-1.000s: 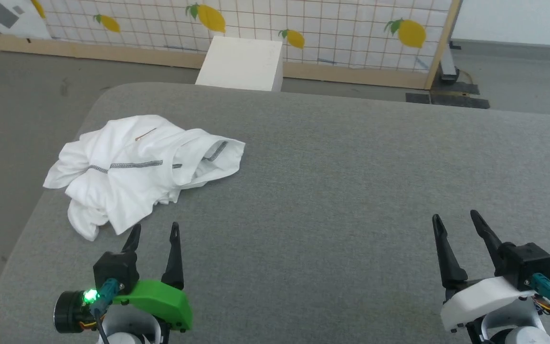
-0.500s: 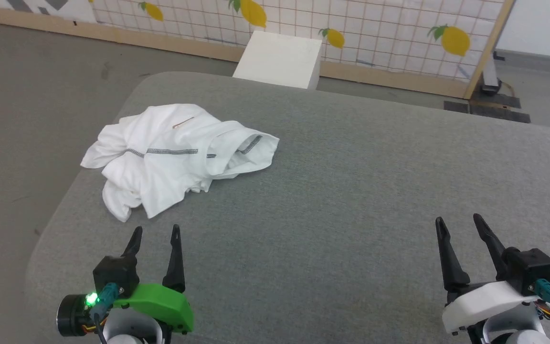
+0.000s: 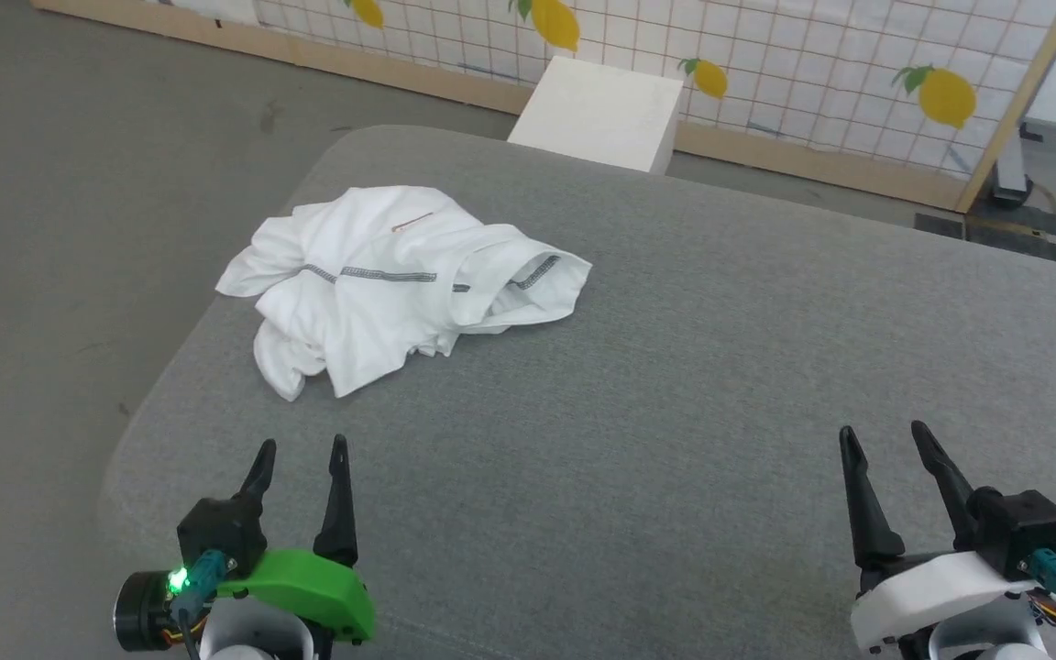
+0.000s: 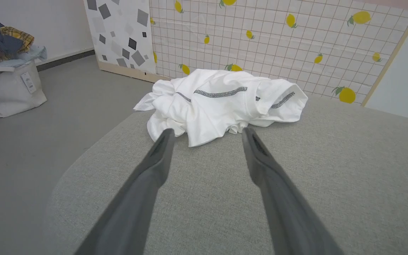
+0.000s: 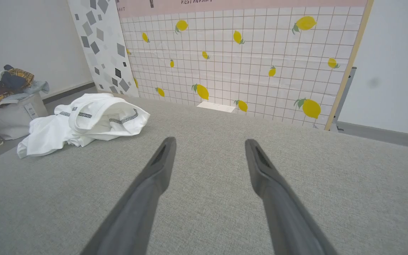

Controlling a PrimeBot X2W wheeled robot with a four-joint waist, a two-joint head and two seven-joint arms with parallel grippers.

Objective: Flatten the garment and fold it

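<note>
Garment: the garment (image 3: 400, 275) is white and crumpled into a loose heap, neither flattened nor folded. Dark grey zigzag seam lines run across its top, and a thin tan mark shows near its far side.
Garment's place: it lies on the far left part of the grey padded table (image 3: 720, 367), close to the left edge and the rounded far-left corner. One loose flap trails toward the near side.
Left gripper: the left gripper (image 3: 302, 445) is over the near left of the table. Its two dark fingers are spread wide with nothing between them. They point toward the heap, which lies just beyond the tips — a strip of bare table shows between them.
Right gripper: the right gripper (image 3: 883, 431) is over the near right, its jaws equally wide and empty. It is well apart from the garment.
Beyond the table: a white box (image 3: 597, 115) stands just past the far edge. Behind it is a wood-framed grid panel (image 3: 812, 64) printed with lemons.
Left of the table: grey floor (image 3: 79, 183) — on it, far off by the wall, stands a pale bag (image 4: 9, 88) heaped with mixed clothes.
</note>
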